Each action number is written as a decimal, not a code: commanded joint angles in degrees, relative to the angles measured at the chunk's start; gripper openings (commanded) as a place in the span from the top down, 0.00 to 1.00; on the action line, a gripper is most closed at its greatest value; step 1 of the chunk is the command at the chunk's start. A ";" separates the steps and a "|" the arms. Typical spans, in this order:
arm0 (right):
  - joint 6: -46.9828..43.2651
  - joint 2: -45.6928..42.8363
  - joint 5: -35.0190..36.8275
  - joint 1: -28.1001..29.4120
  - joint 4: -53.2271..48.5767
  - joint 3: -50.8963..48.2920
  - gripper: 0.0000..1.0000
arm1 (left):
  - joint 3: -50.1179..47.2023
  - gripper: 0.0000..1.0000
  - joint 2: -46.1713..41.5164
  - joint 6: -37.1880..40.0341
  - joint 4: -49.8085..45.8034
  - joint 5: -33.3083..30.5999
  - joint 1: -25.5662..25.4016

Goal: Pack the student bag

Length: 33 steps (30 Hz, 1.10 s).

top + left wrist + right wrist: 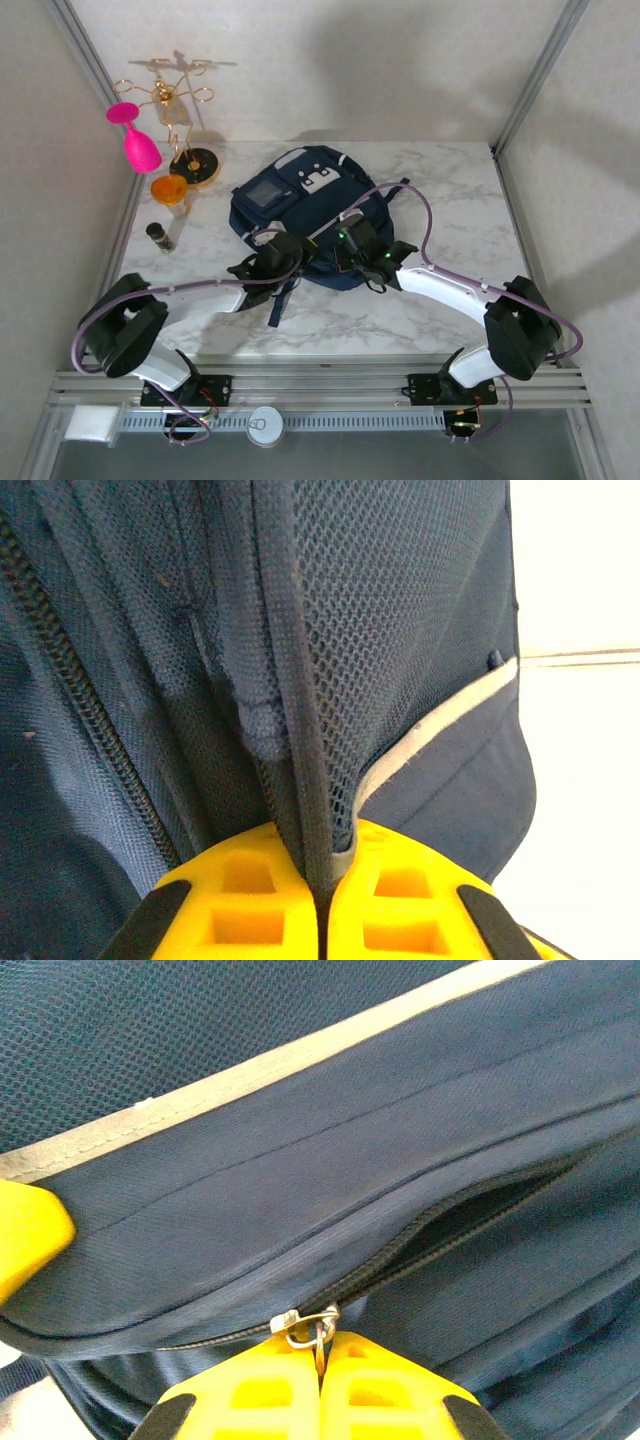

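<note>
Here left gripper (320,865) pinches student bag (410,630); right gripper (322,1352) seemingly grips zipper pull (303,1326).

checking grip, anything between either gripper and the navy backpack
Nothing visible: the left gripper is shut on a seam of the large navy-blue fabric backpack, the right gripper on its silver metal zipper pull.

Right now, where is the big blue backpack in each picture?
Top external: the student bag lies in the middle of the table.
Left wrist: its mesh side spans left and centre, left gripper pinching a seam.
Right wrist: it crosses the picture, right gripper pinching its zipper pull.
Shared landmark: the pale grey trim stripe, in both wrist views.
</note>
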 commanded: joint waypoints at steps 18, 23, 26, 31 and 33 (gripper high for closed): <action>3.20 5.56 -0.97 10.04 2.63 5.66 1.00 | -8.18 0.47 -25.82 11.38 -16.24 7.75 18.22; 3.51 5.83 -0.78 10.29 2.68 4.47 1.00 | -13.94 0.38 -24.34 -4.23 -5.29 1.99 7.58; 2.86 5.51 0.41 10.93 3.30 3.69 1.00 | -13.24 0.40 -21.28 -8.71 -0.70 -2.60 5.12; 2.68 5.67 1.85 11.04 3.92 2.73 1.00 | -7.24 0.48 -15.26 -10.18 -4.11 -8.78 4.10; 2.57 6.11 3.69 10.95 3.56 2.77 1.00 | -6.67 0.55 -14.01 -11.41 -7.18 -13.74 3.54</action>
